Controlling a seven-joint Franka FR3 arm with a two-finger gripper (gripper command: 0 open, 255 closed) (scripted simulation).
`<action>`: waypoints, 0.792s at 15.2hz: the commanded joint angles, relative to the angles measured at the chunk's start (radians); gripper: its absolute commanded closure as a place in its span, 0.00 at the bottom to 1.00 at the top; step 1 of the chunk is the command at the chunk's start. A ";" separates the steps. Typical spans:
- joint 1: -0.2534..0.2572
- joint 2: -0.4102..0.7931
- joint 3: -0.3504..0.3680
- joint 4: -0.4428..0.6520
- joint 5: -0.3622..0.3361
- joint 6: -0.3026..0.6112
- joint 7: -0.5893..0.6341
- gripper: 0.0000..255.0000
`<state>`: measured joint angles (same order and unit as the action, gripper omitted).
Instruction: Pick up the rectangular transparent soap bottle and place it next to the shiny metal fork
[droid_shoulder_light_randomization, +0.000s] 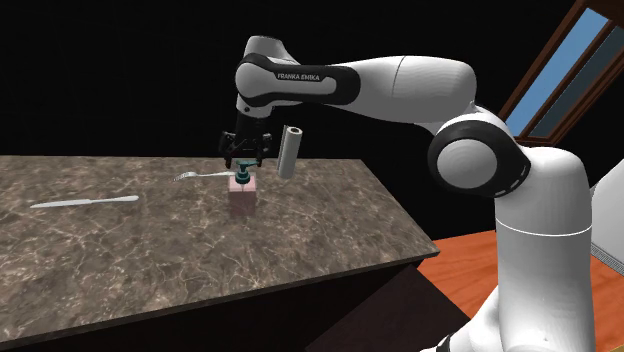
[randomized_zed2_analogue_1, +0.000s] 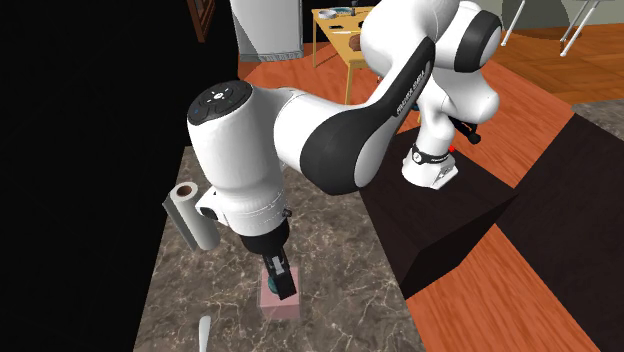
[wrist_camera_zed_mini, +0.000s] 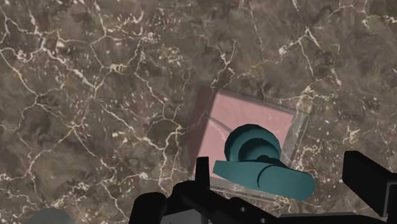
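Observation:
The soap bottle (droid_shoulder_light_randomization: 243, 197) is a clear rectangular block with pink contents and a teal pump (wrist_camera_zed_mini: 254, 151), standing upright on the dark marble counter (droid_shoulder_light_randomization: 150, 250). My gripper (droid_shoulder_light_randomization: 244, 162) hangs directly above it, open. In the wrist view the fingers (wrist_camera_zed_mini: 202, 170) stand apart on either side of the pump without touching it. The metal fork (droid_shoulder_light_randomization: 200, 176) lies flat just beyond the bottle, toward the shoulder view's left. In the second exterior view the gripper (randomized_zed2_analogue_1: 281, 283) points down onto the bottle (randomized_zed2_analogue_1: 281, 302).
A grey paper-towel roll (droid_shoulder_light_randomization: 290, 150) stands upright close to the bottle on the shoulder view's right. A knife (droid_shoulder_light_randomization: 85, 201) lies far to the left. The counter's edge (droid_shoulder_light_randomization: 400, 262) drops to an orange wood floor (droid_shoulder_light_randomization: 470, 270). Behind the counter is a black area.

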<state>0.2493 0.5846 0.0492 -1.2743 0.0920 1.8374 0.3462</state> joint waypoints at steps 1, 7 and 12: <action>0.000 0.000 0.000 0.000 0.000 0.000 0.000 0.00; -0.006 0.002 -0.001 0.129 -0.002 -0.128 0.004 0.00; -0.006 0.002 -0.001 0.130 -0.002 -0.128 0.004 0.00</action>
<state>0.2429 0.5868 0.0478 -1.1445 0.0902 1.7096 0.3502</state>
